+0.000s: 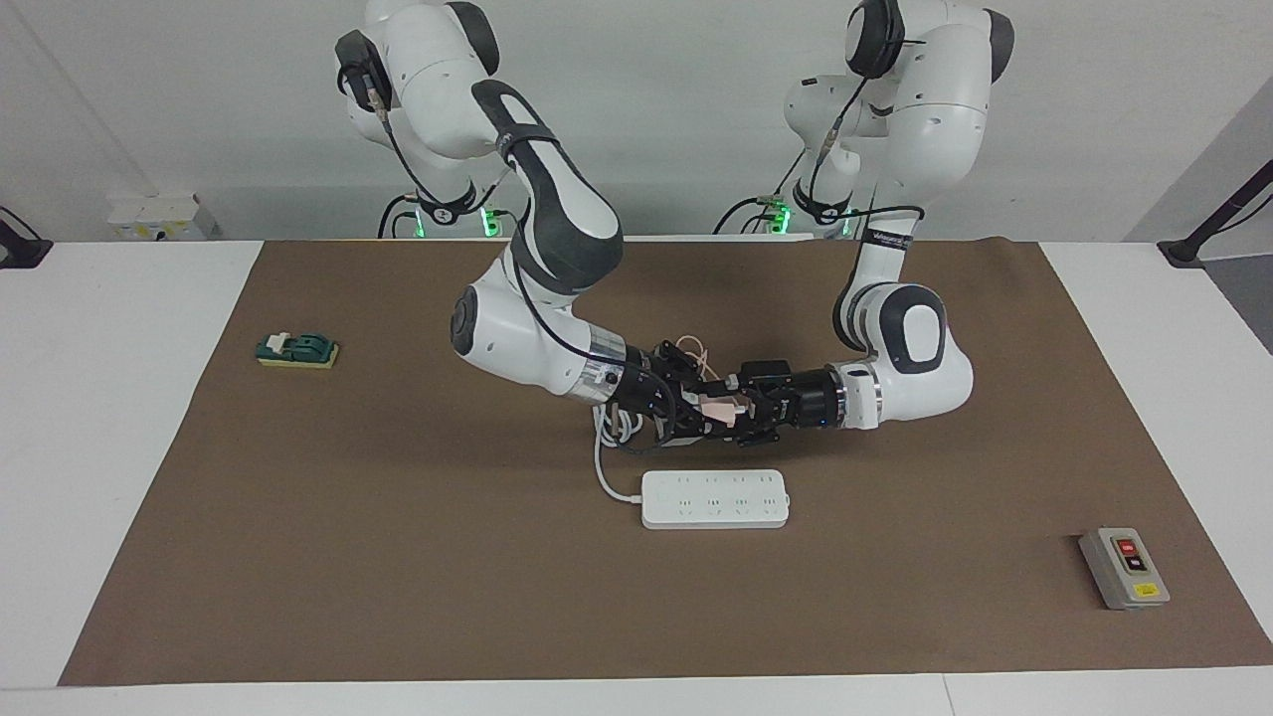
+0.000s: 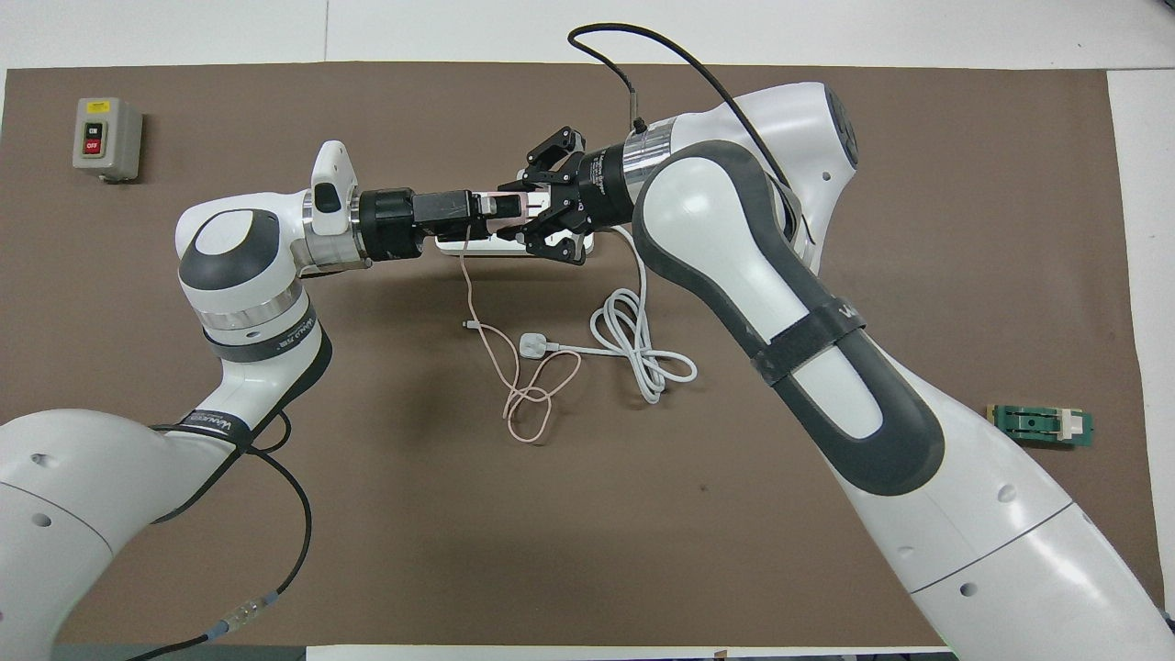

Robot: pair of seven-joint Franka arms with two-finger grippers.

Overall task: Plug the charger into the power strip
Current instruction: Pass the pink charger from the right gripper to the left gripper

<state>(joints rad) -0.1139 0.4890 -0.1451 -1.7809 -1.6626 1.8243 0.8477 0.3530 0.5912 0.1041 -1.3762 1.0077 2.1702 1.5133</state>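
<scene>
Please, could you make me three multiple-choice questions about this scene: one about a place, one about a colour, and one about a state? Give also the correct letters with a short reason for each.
1. Where on the table does the grey button box stand?
A. At the right arm's end
B. At the left arm's end
C. In the middle

2. What colour is the charger?
A. Pale pink
B. Black
C. Green

3. Is the charger in the power strip yet?
A. Yes, plugged in
B. No, it lies on the table
C. No, the right gripper holds it in the air

Answers:
1 B: the box sits near the corner on the left arm's side.
2 A: its cube and thin cable are both pink.
3 C: the right gripper is shut on it above the table, with the open left gripper right beside it.
</scene>
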